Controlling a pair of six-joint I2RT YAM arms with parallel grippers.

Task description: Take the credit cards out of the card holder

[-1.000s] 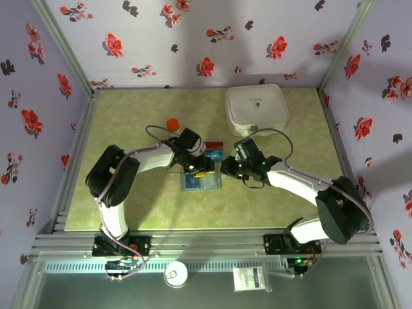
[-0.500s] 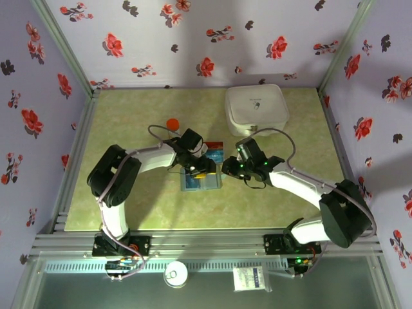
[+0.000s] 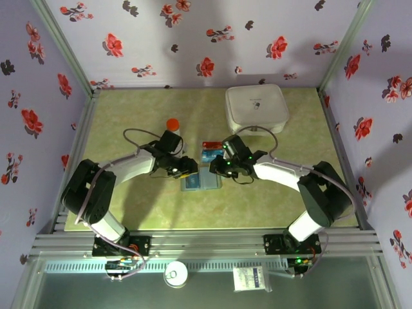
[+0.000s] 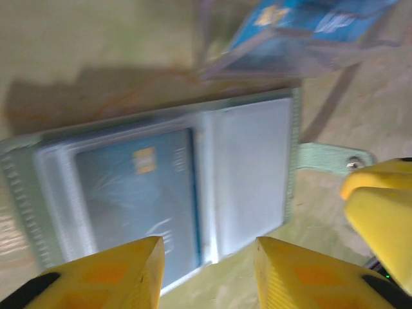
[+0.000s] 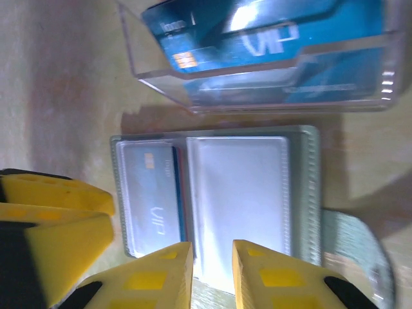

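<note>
the card holder lies open and flat on the tabletop, between the two arms, which both lean in over it. the left gripper hangs just above its near edge, jaws spread with nothing between them. the right gripper hovers by the fold, jaws a little apart and empty too. one blue card sits in a clear pocket. the other pocket looks bare, though that view is blurred. just beyond the holder a clear stand carries credit cards already out, with a red card among them.

i'd guess the step in hand is that pocketed card. to do it well, one gripper should pin the bare panel or the snap strap so the holder can't slide. the other should catch the card's exposed edge and draw it flat along the pocket's opening. the two grippers are crowded and could knock each other.

the tabletop is a pale green mottled mat, smooth-looking, so things may skid. flowered wallpaper closes three sides. a white box sits at the back, and a small red-topped thing to the left.
</note>
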